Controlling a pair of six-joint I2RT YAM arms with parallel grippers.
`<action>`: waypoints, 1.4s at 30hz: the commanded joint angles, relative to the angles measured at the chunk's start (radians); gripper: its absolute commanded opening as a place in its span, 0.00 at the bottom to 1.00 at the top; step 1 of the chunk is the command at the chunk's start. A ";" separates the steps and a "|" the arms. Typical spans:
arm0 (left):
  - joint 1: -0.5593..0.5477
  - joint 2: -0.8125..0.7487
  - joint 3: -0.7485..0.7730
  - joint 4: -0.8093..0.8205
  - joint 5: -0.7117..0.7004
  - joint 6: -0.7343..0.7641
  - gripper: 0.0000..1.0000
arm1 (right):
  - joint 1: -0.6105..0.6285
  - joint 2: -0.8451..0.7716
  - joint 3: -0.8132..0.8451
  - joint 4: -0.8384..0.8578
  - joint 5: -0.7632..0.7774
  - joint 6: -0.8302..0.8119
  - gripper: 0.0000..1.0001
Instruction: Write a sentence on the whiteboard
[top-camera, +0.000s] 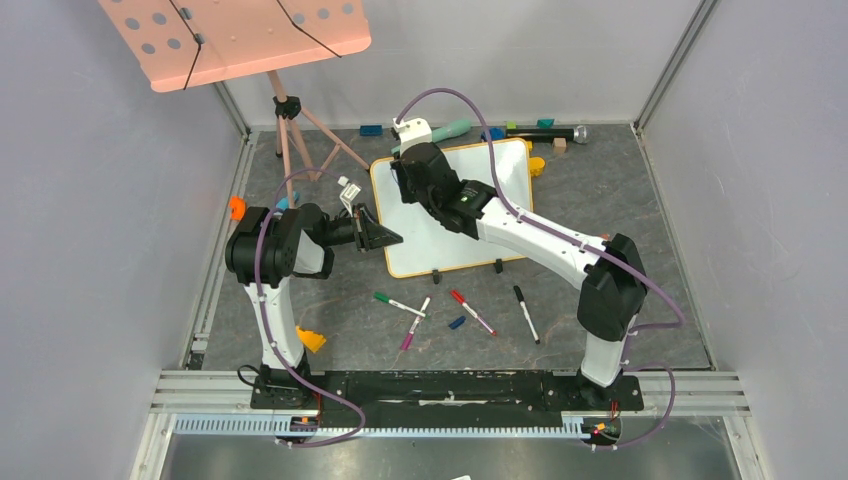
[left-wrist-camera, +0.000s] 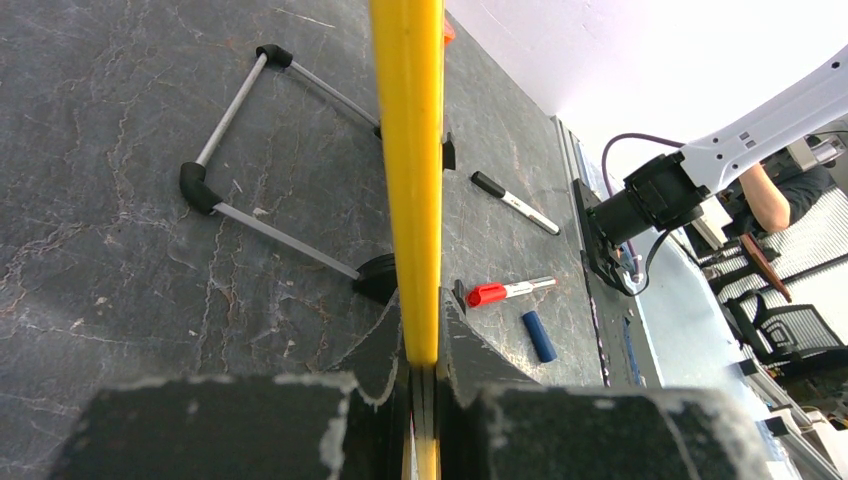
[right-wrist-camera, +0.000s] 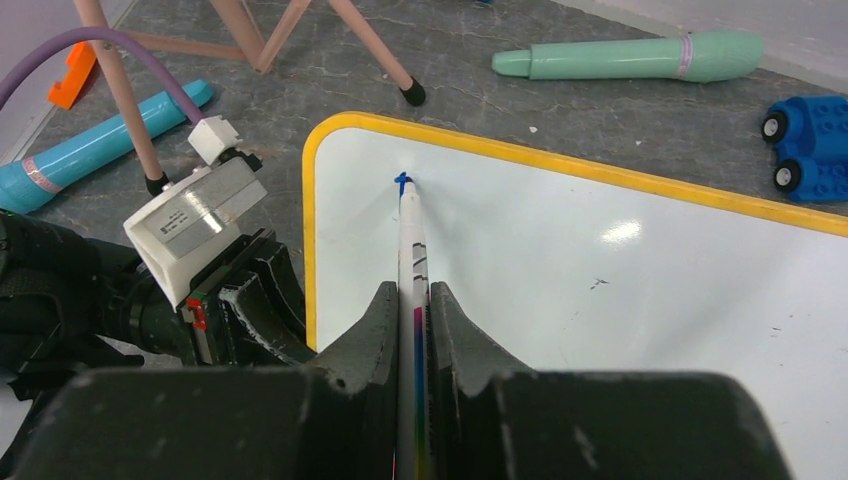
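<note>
The whiteboard (top-camera: 505, 170), white with a yellow frame, lies tilted on the table; it also shows in the right wrist view (right-wrist-camera: 600, 280). My left gripper (top-camera: 385, 238) is shut on its left frame edge (left-wrist-camera: 408, 150), jaws either side (left-wrist-camera: 420, 310). My right gripper (top-camera: 402, 182) is shut on a white marker (right-wrist-camera: 411, 250). In the right wrist view (right-wrist-camera: 410, 300) the marker's blue tip (right-wrist-camera: 403, 183) touches the board near its upper left corner. Only a small blue mark shows there; no words of the sentence are visible. The right arm hides the board's middle in the top view.
A pink music stand (top-camera: 240, 40) stands at the back left. Green (top-camera: 398, 303), purple (top-camera: 415, 322), red (top-camera: 472, 311) and black (top-camera: 526, 313) markers and a blue cap (top-camera: 456, 323) lie in front of the board. A mint cylinder (right-wrist-camera: 640, 57) and blue block (right-wrist-camera: 812, 148) lie behind it.
</note>
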 joint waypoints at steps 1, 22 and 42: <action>-0.008 -0.022 0.000 0.092 0.061 0.111 0.02 | -0.010 -0.008 0.029 -0.022 0.083 -0.014 0.00; -0.008 -0.020 0.000 0.092 0.060 0.112 0.02 | -0.015 -0.103 -0.059 0.051 -0.011 -0.031 0.00; -0.009 -0.020 0.000 0.092 0.063 0.112 0.02 | -0.014 -0.103 -0.107 0.071 -0.081 -0.027 0.00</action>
